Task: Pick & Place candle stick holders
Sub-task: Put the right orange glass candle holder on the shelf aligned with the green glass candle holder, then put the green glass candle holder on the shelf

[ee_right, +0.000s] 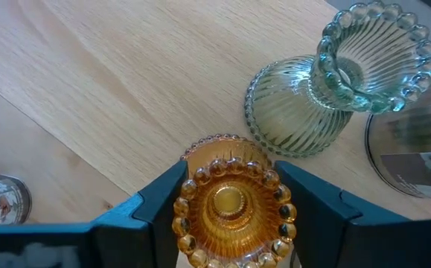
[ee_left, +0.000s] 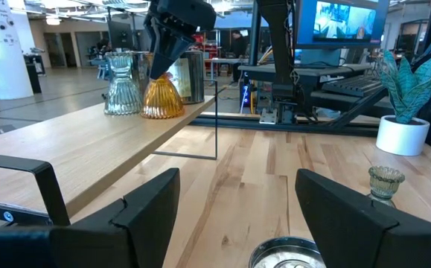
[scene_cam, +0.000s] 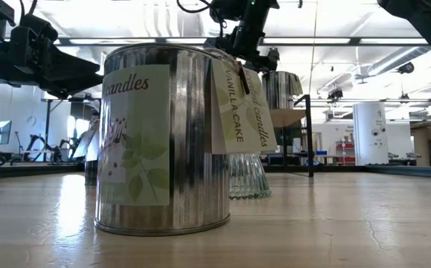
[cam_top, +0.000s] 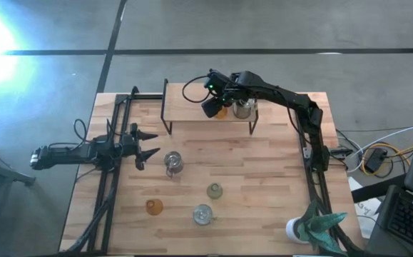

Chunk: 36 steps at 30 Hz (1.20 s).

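Note:
A wooden shelf (cam_top: pixel 192 107) stands at the table's far middle. On it are an amber holder (ee_right: pixel 234 212), a pale green ribbed holder (ee_right: pixel 327 97) and a silvery tin holder (cam_top: pixel 243 108). My right gripper (cam_top: pixel 213 107) comes down on the amber holder and is opening. On the table stand a silvery tin (cam_top: pixel 172 163), a pale green holder (cam_top: pixel 215 190), an amber holder (cam_top: pixel 154 207) and a second silvery tin. My left gripper (cam_top: pixel 145 145) is open and empty at the table's left, just left of the first silvery tin. My right gripper is letting go of the amber holder below its beaded top rim (ee_right: pixel 187 195) with its two fingers, one on each side. The fingers come from above, slanting down. The holder stands upright with its base on the shelf (ee_left: pixel 163 112).
A white pot with a teal plant (cam_top: pixel 302 227) stands at the near right corner. The shelf's black legs (cam_top: pixel 165 107) and the arm frames (cam_top: pixel 113 135) run along the table's sides. Bare wood lies between the shelf and the table's holders.

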{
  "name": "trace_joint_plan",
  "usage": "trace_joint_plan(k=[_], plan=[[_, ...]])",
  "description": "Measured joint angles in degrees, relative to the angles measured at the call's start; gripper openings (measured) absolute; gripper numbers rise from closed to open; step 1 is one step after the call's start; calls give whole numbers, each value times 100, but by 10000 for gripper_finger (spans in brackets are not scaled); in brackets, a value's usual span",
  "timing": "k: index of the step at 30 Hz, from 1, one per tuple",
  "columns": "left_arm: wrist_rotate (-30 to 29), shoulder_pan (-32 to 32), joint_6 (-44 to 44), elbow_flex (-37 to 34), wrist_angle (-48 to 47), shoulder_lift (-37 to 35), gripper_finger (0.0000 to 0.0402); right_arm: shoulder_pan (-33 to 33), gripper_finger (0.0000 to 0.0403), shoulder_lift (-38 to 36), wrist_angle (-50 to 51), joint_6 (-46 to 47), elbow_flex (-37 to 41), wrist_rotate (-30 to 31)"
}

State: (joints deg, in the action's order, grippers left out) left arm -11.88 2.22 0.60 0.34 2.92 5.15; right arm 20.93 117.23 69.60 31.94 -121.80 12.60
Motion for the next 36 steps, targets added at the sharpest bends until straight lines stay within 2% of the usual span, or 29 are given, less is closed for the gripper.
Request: trace_joint_plan(k=[9, 23, 29, 36], plan=[[0, 0, -2, 0, 0, 0, 273, -2, 209, -4, -32, 32, -13, 18], [0, 0, 0, 0, 0, -1, 273, -9, 361, -45, -54, 39, -17, 91], [0, 0, 0, 0, -2, 0, 273, -82, 367, -292, -140, 15, -20, 225], [0, 1, 0, 0, -1, 0, 273, -407, 363, -975, -317, 70, -22, 555]])
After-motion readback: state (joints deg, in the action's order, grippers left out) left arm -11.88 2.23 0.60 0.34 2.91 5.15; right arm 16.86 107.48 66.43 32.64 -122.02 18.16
